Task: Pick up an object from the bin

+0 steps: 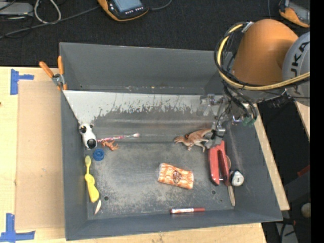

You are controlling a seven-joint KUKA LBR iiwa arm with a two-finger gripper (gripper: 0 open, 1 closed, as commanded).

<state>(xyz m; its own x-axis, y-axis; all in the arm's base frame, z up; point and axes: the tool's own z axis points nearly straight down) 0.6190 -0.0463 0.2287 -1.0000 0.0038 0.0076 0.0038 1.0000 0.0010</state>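
We saw the gripper (pixel 218 131) low at the right side of the grey bin (pixel 152 70), just beside a small brown toy dinosaur (pixel 192 139); we could not tell whether they touched. Just below the gripper lay a red-handled tool (pixel 217 165), with a small round white object (pixel 236 178) beside its lower end. An orange snack packet (pixel 175 176) lay near the middle of the floor, and a red and white pen (pixel 187 210) lay along the front edge. On the left we noted a yellow toothbrush (pixel 91 181), a blue cap (pixel 98 155), a white and black figure (pixel 88 135) and a thin pink stick (pixel 119 136).
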